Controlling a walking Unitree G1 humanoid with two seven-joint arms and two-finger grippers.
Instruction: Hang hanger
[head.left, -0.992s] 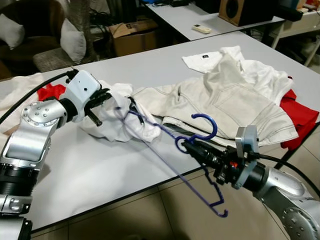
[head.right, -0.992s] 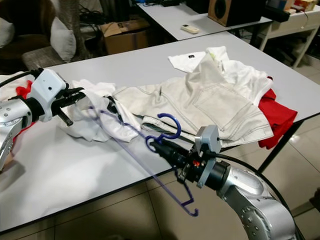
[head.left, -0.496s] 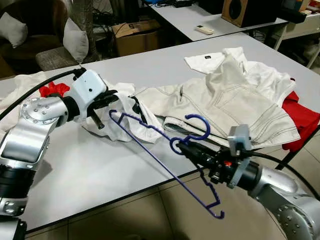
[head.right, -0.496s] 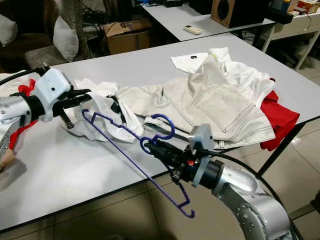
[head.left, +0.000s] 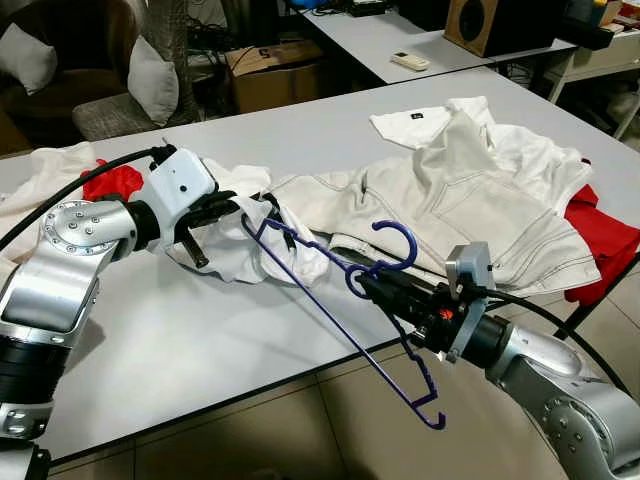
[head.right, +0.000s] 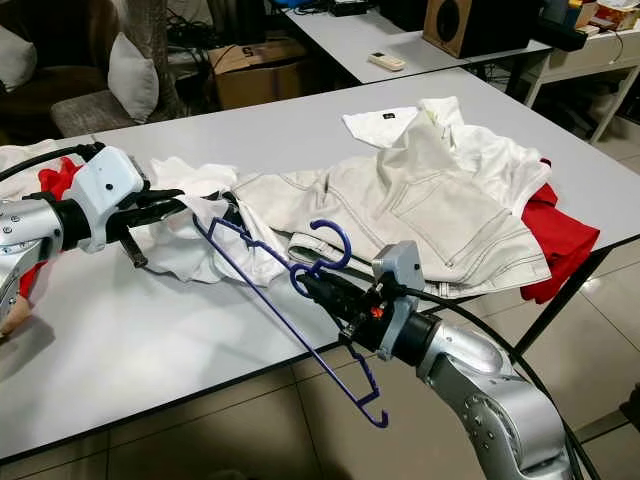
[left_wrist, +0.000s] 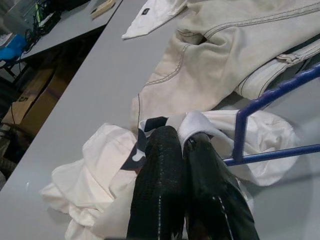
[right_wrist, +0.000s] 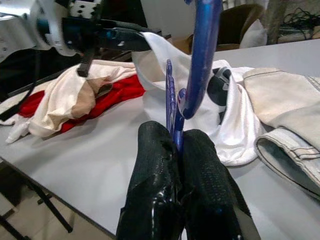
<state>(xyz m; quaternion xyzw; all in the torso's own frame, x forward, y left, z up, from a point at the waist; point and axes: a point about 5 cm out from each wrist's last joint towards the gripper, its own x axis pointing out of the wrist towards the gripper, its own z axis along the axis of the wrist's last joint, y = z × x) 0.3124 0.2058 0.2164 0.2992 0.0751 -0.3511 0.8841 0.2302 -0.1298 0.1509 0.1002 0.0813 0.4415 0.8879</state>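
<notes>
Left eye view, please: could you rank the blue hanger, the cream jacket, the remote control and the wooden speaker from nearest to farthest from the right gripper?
1. Blue hanger: clamped in the right gripper at the table's front edge.
2. Cream jacket: spread on the table just beyond.
3. Remote control: on the far table.
4. Wooden speaker: farther back on that table, to the right.

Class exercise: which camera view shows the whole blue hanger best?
The left eye view: the blue hanger shows whole, hook to far shoulder, gripped by the right gripper, its tip reaching the white shirt pinched by the left gripper. The right eye view nearly matches. The wrist views catch mere fragments.
</notes>
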